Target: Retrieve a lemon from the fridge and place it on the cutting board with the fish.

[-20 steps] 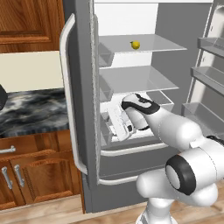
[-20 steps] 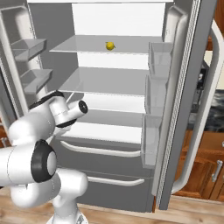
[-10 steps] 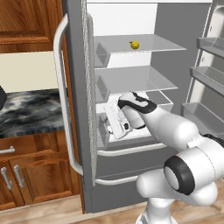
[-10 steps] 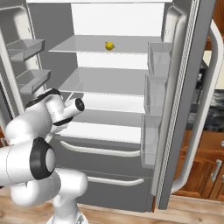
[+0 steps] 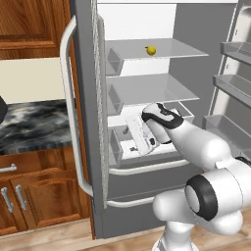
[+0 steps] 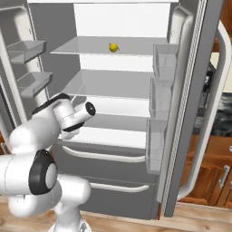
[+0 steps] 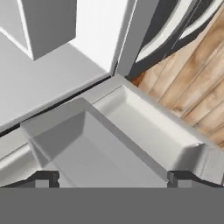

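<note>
Right, I've got the fridge standing open in front of me, both doors swung wide, white interior and glass shelves in plain sight. My lemon sits on the top glass shelf, toward the front edge — alone on that shelf, well above the arm. From the right base view the same lemon shows just left of the right door's bins.

My gripper is low inside the fridge, at the level of the bottom shelf, near the left door's lowest bin, pointing down and to the left. In the hand view its fingertips stand wide apart at the two bottom corners with nothing between them — below them lies a grey door bin and a strip of wooden floor at the right.
</note>
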